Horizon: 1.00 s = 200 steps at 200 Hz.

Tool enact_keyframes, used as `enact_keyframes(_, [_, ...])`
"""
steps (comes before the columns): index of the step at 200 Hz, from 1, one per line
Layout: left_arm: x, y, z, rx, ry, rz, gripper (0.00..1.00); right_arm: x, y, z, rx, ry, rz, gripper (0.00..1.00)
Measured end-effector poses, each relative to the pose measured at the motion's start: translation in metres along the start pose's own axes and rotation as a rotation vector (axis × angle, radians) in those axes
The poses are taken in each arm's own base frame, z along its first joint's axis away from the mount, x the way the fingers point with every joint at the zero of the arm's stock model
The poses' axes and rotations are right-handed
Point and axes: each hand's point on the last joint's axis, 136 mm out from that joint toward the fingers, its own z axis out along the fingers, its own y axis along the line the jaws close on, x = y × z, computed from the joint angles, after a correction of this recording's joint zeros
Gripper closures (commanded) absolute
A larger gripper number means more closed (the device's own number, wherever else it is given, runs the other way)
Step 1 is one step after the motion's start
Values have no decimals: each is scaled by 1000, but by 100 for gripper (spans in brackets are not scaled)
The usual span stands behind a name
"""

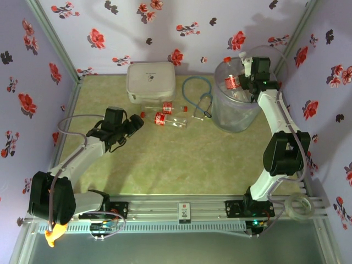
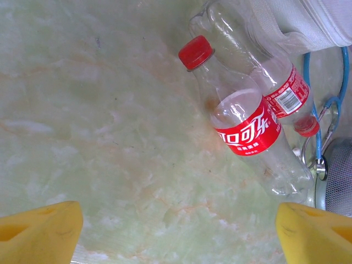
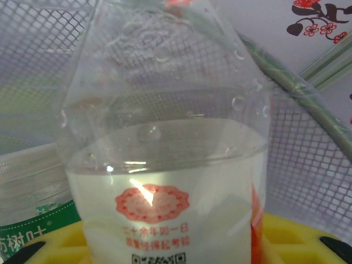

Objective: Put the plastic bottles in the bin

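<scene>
Two clear plastic bottles with red labels lie on the table by the white case: a near one (image 1: 162,119) (image 2: 242,129) with a red cap and a far one (image 1: 166,108) (image 2: 278,91). My left gripper (image 1: 133,125) (image 2: 179,236) hangs open just left of them, nothing between its yellow fingertips (image 2: 38,234). My right gripper (image 1: 245,82) is shut on a clear plastic bottle (image 1: 231,80) (image 3: 165,181) with a white and red label, held over the bin (image 1: 236,110). Its yellow pads (image 3: 291,236) flank that bottle. A green-labelled bottle (image 3: 33,225) lies below in the bin.
A white rectangular case (image 1: 151,81) stands at the back, touching the far bottle. A blue looped cord (image 1: 199,98) (image 2: 324,110) lies between the bottles and the bin. Flowered walls close the table on three sides. The bin's meshed wall (image 3: 313,159) surrounds the held bottle.
</scene>
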Motion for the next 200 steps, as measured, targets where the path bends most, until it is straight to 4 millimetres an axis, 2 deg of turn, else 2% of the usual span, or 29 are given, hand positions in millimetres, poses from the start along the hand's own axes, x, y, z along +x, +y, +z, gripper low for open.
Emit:
enact_keyframes(6, [0, 0, 0, 0, 0, 0, 9, 1, 0, 0, 0, 2, 0, 49])
enact_keyframes(24, [0, 0, 0, 0, 0, 0, 9, 4, 1, 0, -5, 14, 6, 29])
enact_keyframes(34, [0, 0, 0, 0, 0, 0, 9, 6, 2, 0, -11, 23, 4, 23])
enact_keyframes(59, [0, 0, 0, 0, 0, 0, 9, 11, 7, -4, -41, 56, 11, 16])
enact_keyframes(87, [0, 0, 0, 1, 0, 0, 9, -16, -1, -22, -43, 12, 13, 10])
enact_keyframes(115, [0, -3, 0, 12, 0, -2, 9, -42, -11, -50, -35, -62, 21, 10])
enact_keyframes(133, [-1, -3, 1, 14, -1, -2, 9, -52, -11, -66, -46, -99, 23, 14])
enact_keyframes(148, [0, -3, 2, 12, 1, -2, 9, -59, -11, -72, -54, -120, 25, 21])
enact_keyframes(174, [1, -3, 4, 14, 9, -3, 9, -65, -9, -66, -67, -127, 27, 34])
enact_keyframes(200, [1, -3, 4, 14, 10, -3, 9, -66, -1, -42, -101, -109, 30, 40])
